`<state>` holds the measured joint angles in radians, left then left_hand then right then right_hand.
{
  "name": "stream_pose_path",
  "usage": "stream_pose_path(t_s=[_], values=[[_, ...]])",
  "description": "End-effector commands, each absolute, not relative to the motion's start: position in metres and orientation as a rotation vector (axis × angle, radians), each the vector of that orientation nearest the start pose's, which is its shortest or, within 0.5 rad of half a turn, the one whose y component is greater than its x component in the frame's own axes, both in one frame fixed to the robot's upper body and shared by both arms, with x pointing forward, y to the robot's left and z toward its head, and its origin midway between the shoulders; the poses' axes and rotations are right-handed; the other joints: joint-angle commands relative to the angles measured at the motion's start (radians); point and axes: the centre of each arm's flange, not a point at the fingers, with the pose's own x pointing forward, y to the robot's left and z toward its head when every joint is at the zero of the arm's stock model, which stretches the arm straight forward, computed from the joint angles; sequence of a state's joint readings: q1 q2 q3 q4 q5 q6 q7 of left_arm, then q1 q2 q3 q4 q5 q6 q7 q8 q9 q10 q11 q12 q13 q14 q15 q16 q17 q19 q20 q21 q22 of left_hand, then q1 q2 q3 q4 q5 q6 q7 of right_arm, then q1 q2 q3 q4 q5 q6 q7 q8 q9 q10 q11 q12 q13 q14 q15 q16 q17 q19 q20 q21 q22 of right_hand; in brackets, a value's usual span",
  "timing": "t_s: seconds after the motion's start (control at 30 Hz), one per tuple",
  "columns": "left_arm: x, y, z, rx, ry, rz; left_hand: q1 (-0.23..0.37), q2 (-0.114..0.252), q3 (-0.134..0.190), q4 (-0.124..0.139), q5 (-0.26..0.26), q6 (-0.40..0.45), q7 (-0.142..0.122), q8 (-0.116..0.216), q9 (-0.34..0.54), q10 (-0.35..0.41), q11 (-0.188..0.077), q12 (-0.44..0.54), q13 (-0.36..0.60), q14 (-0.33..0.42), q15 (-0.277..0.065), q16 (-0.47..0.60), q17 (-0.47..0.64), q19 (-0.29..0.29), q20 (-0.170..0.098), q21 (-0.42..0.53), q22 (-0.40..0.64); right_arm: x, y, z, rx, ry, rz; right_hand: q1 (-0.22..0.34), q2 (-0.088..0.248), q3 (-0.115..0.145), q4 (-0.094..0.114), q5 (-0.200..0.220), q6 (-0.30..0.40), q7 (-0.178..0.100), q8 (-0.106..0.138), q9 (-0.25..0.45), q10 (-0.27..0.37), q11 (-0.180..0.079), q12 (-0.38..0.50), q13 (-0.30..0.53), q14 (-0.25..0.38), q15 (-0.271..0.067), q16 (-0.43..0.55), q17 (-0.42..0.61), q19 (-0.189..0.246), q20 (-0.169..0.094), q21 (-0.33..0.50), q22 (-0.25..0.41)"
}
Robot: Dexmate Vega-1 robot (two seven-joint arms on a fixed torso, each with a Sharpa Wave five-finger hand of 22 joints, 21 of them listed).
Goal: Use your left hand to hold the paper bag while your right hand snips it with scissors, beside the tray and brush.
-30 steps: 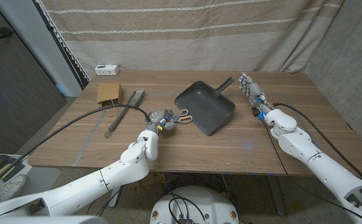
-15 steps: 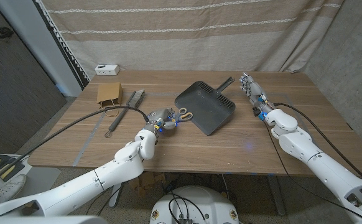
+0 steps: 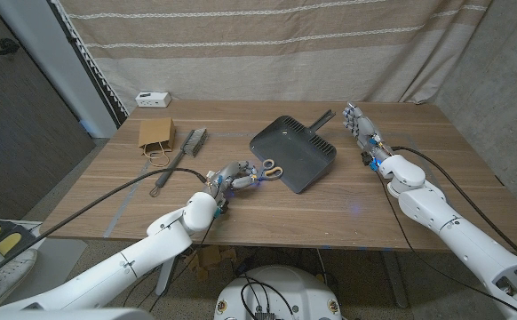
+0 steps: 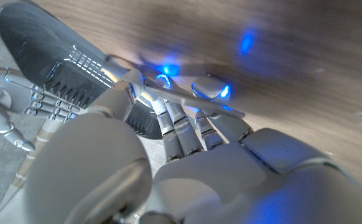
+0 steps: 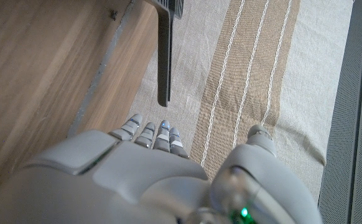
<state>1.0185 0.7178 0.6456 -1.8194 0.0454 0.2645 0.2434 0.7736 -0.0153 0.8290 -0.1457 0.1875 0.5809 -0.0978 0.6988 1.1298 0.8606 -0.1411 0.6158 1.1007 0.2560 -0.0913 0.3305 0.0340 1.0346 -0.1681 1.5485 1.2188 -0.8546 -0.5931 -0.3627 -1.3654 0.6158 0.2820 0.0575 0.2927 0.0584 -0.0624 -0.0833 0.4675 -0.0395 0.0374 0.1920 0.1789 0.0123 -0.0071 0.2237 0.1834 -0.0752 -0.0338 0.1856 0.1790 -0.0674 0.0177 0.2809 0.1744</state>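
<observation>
Scissors (image 3: 271,168) are beside the tray (image 3: 292,151), left hand (image 3: 234,177) holding them; right hand (image 3: 360,126) open, empty. Paper bag (image 3: 155,134) sits unheld; scissors probably need passing rightward.

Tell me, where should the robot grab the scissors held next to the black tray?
Probably by the orange loop handles of the scissors, coming down from above. They are held right at the tray edge, so a sideways reach looks blocked there. The left hand already holds them.

Brown paper bag (image 3: 155,134) flat, far-left; scissors (image 3: 267,169) beside dark tray (image 3: 292,148); brush (image 3: 193,141) beside bag.
</observation>
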Motion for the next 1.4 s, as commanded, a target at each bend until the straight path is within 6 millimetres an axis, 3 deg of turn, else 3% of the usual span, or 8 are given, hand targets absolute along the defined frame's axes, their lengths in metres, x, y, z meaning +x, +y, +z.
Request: stream_pose_path(t_s=[0.03,0.27,0.5,1.4], values=[[0.562,0.194,-0.115,0.685,-0.541,-0.018,-0.169,0.188,0.214,0.213,-0.007,0.047,-0.015,0.015,-0.017,0.166,-0.063,0.961,0.140,1.130,-0.123,1.010,1.177,-0.005,-0.048,-0.024,-0.027,0.637,-0.304,-0.010,-0.076,-0.621,0.231,0.004,0.007,-0.003,-0.007,0.002,-0.003,-0.003,0.001,0.005,0.000,-0.004,-0.004,0.006,-0.010,-0.012,0.001,0.003,0.006,-0.004,-0.001,0.006],[0.536,0.189,-0.109,0.655,-0.730,0.183,-0.168,0.179,0.182,0.189,-0.009,0.059,-0.042,0.005,-0.053,0.194,-0.062,0.957,0.139,1.127,-0.120,1.008,1.177,-0.034,-0.049,-0.066,-0.094,0.636,-0.306,-0.009,-0.078,-0.623,0.233,0.006,0.009,-0.003,-0.007,0.001,-0.004,-0.003,0.001,0.005,0.000,-0.004,-0.004,0.006,-0.009,-0.013,0.001,0.003,0.007,-0.004,-0.003,0.006],[0.525,0.187,-0.114,0.599,-0.853,0.253,-0.168,0.180,0.177,0.180,-0.005,0.047,-0.039,0.014,-0.037,0.191,-0.061,0.954,0.139,1.117,-0.120,0.992,1.168,-0.032,-0.049,-0.061,-0.097,0.635,-0.309,-0.013,-0.068,-0.623,0.231,0.007,0.010,-0.003,-0.008,0.001,-0.004,-0.002,0.001,0.005,0.000,-0.002,-0.004,0.006,-0.009,-0.012,0.001,0.003,0.008,-0.004,-0.004,0.006],[0.524,0.204,-0.101,0.278,-0.731,0.187,-0.173,0.185,0.172,0.170,-0.003,0.040,-0.041,0.023,-0.047,0.187,-0.063,0.952,0.138,1.130,-0.120,0.962,1.172,-0.035,-0.049,-0.049,-0.103,0.625,-0.310,-0.012,-0.060,-0.651,0.231,0.012,0.015,-0.004,-0.009,-0.001,-0.003,-0.002,0.002,0.005,0.001,-0.004,-0.004,0.006,-0.007,-0.012,0.002,0.003,0.011,-0.003,-0.011,0.006]])
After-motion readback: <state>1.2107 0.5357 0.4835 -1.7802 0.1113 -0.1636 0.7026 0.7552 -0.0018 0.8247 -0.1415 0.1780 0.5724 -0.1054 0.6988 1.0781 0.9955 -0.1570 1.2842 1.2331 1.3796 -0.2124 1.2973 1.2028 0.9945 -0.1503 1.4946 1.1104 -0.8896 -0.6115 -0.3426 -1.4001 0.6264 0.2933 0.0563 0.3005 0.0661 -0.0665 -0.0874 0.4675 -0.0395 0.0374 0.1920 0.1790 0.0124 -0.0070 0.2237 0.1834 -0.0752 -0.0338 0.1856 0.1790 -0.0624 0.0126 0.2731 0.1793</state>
